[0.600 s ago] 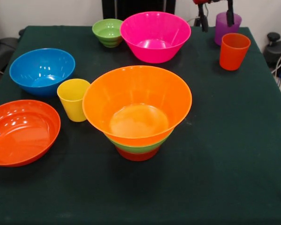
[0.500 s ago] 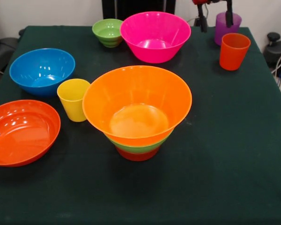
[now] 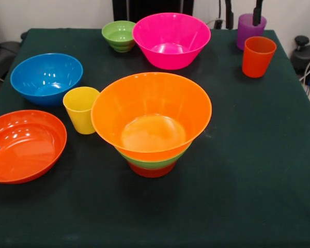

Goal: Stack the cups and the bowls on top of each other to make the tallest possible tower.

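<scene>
on the dark green table (image 3: 258,170), near the middle: the tower (image 3: 152,124), three nested bowls, with a small red-orange bowl (image 3: 152,171) at the base, a green bowl (image 3: 153,163) showing as a thin band above it, and a large yellow-orange bowl (image 3: 151,114) on top, upright and empty. just left of the tower, nearly touching its rim: a yellow cup (image 3: 81,109), upright. farther left: a blue bowl (image 3: 46,78), and nearer, at the left edge, a shallow orange bowl (image 3: 24,145). at the far side: a small ribbed green bowl (image 3: 119,35) just beside a large pink bowl (image 3: 171,40). far right: a purple cup (image 3: 249,29), with an orange cup (image 3: 258,56) just in front of it, both upright. at the top edge, above the purple cup: the gripper (image 3: 243,13), only two dark fingers (image 3: 229,14) showing, spread wide apart, nothing held between them, one left of the cup and the other over its rim.
</scene>
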